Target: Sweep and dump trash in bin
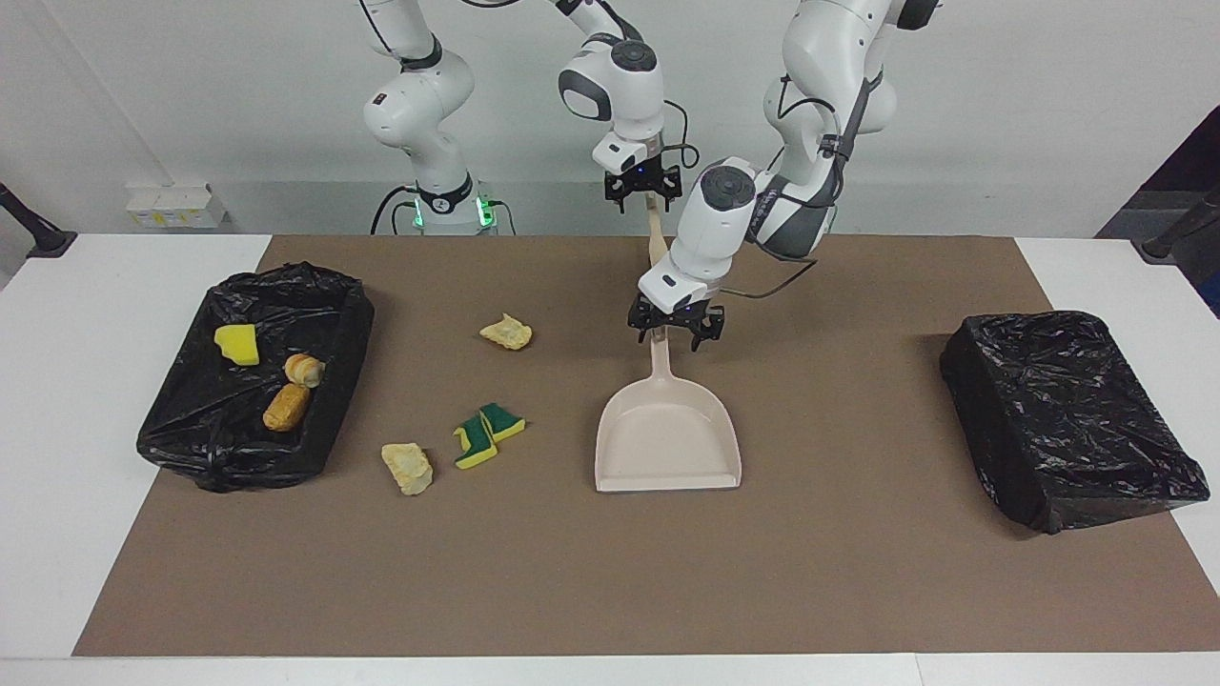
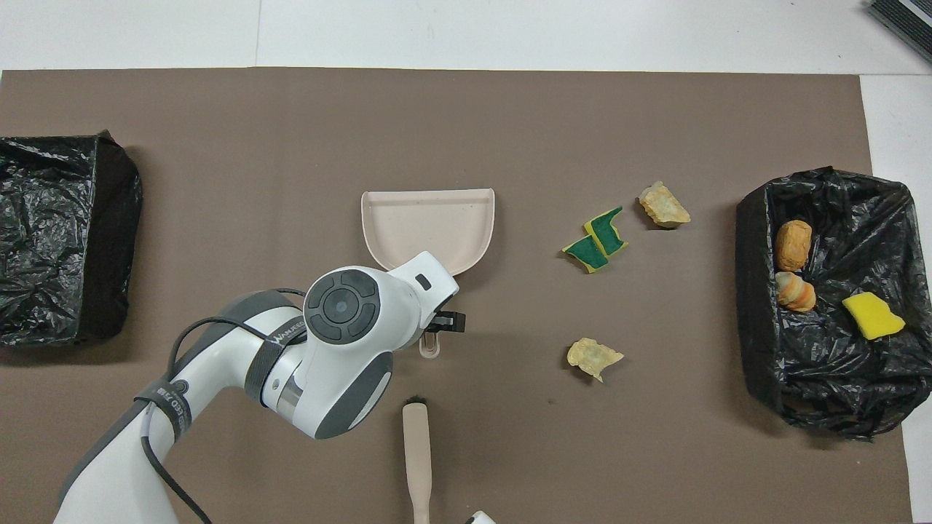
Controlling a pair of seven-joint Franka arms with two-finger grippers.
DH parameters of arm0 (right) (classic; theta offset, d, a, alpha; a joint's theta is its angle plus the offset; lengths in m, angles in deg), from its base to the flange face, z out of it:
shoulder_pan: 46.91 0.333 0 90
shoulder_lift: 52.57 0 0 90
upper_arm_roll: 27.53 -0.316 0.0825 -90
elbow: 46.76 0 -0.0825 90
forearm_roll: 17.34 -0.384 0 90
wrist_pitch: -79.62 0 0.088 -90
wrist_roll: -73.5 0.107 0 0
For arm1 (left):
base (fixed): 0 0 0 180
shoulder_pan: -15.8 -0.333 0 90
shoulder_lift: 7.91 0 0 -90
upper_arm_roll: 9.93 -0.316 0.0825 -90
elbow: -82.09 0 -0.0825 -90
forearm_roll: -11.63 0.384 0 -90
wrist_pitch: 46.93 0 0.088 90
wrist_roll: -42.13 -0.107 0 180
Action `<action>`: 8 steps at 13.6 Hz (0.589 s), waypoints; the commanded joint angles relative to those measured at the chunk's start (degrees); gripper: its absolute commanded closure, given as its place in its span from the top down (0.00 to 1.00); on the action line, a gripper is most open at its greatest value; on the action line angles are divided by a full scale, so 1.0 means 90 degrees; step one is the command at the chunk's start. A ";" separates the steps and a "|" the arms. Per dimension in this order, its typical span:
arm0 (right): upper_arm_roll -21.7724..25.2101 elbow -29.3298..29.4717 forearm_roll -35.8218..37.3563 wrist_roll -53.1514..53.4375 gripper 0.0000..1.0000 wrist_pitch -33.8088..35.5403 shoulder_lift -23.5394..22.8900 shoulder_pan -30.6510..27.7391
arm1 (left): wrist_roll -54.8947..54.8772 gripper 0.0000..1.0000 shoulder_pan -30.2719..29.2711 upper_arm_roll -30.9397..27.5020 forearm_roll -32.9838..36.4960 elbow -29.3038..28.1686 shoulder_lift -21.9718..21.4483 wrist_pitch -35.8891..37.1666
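Note:
The beige dustpan (image 1: pixel 667 438) (image 2: pixel 429 225) lies flat mid-mat, its handle pointing toward the robots. My left gripper (image 1: pixel 675 335) (image 2: pixel 437 331) is down at that handle. My right gripper (image 1: pixel 646 195) is open above the beige brush (image 1: pixel 656 238) (image 2: pixel 416 451), which lies at the mat's edge nearest the robots. On the mat lie two green-and-yellow scraps (image 1: pixel 488 433) (image 2: pixel 597 240) and two pale beige scraps (image 1: pixel 506 332) (image 1: pixel 407 467) (image 2: pixel 593 358) (image 2: pixel 664 207). A yellow scrap (image 1: pixel 236 344) (image 2: pixel 872 316) and two tan-orange scraps (image 1: pixel 286 407) (image 2: pixel 792 244) lie in the bin.
The black-lined bin (image 1: pixel 348 333) (image 2: pixel 753 291) stands at the right arm's end of the brown mat. A second black-bagged box (image 1: pixel 1067 410) (image 2: pixel 58 240) stands at the left arm's end. The loose scraps lie between the dustpan and the bin.

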 commanded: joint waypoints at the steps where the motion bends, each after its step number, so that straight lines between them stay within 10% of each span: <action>1: 0.0000 0.0166 0.0079 0.0138 0.81 -0.0111 -0.0166 0.0030 | 0.0065 0.76 0.0028 -0.0044 0.0140 0.0148 0.0198 -0.0170; 3: 0.0000 0.0205 0.0079 0.0128 0.78 -0.0102 -0.0196 0.0030 | 0.0084 0.44 0.0018 -0.0044 0.0499 0.0246 0.0218 -0.0122; 5: 0.0000 0.0225 0.0079 0.0089 0.68 -0.0111 -0.0205 0.0030 | 0.0084 0.37 -0.0021 -0.0054 0.0755 0.0450 0.0335 -0.0082; 8: 0.0000 0.0245 0.0079 0.0060 0.25 -0.0111 -0.0254 0.0020 | 0.0065 0.07 -0.0040 -0.0054 0.0998 0.0490 0.0326 0.0063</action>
